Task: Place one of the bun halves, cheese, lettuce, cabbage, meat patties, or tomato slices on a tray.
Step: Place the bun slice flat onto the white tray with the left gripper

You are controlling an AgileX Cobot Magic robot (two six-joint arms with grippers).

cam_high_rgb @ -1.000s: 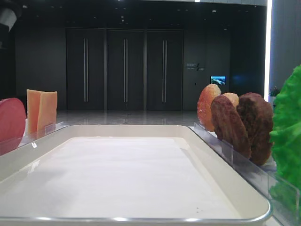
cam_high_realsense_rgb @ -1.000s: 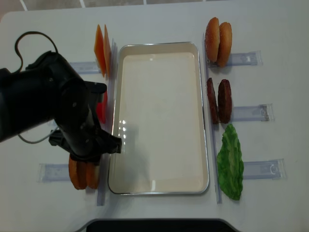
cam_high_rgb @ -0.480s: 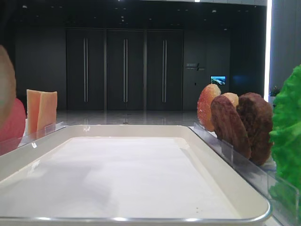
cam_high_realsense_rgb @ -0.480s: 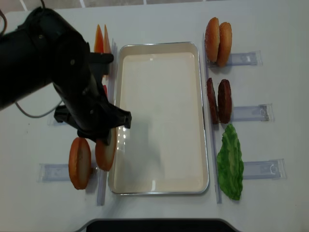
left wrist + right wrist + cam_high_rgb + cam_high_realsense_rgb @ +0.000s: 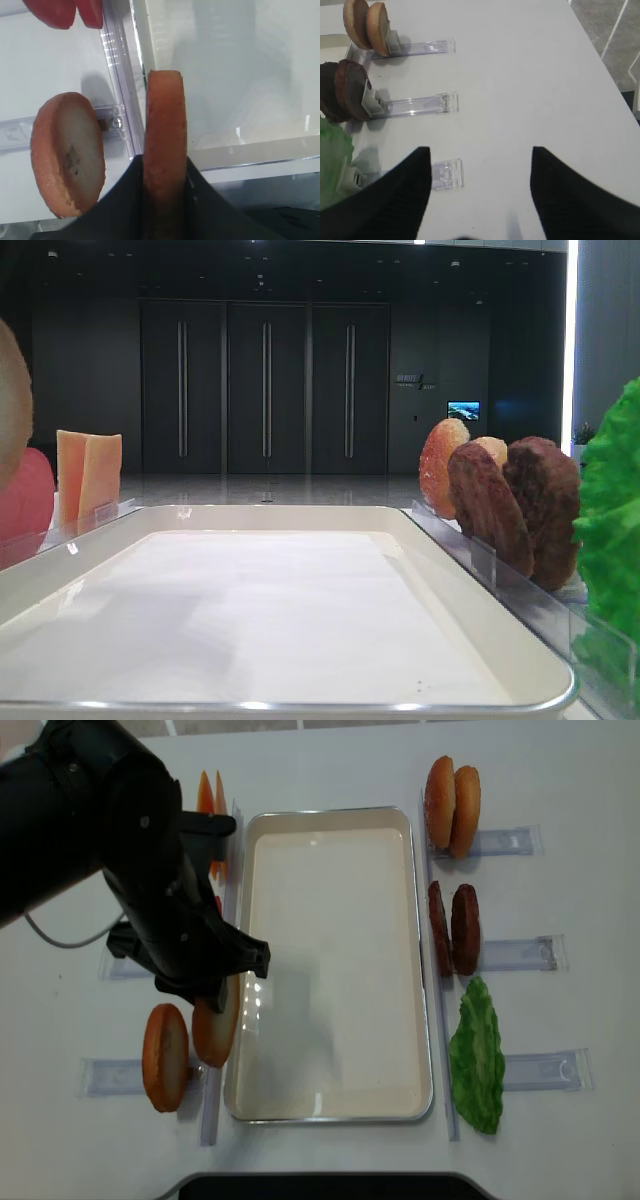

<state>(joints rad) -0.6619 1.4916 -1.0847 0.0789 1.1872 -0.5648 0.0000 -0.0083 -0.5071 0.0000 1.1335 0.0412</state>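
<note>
My left gripper (image 5: 164, 161) is shut on a bun half (image 5: 164, 135), held on edge just above the left rim of the white tray (image 5: 330, 970). From above, that bun half (image 5: 217, 1023) hangs below the black left arm (image 5: 150, 890). A second bun half (image 5: 165, 1057) stands in the rack beside it. My right gripper (image 5: 479, 150) is open over bare table, right of the racks. Meat patties (image 5: 453, 928), lettuce (image 5: 477, 1055), cheese (image 5: 88, 475) and tomato slices (image 5: 65, 10) stand in racks.
Two more bun halves (image 5: 452, 805) stand in the far right rack. Clear plastic racks (image 5: 420, 105) line both long sides of the tray. The tray's paper liner (image 5: 280, 610) is bare. A dark edge (image 5: 320, 1186) sits at the table's front.
The left gripper has lifted one bun half out of the front left rack and carried it up and toward the tray's left rim. The other bun half stayed in the rack.
</note>
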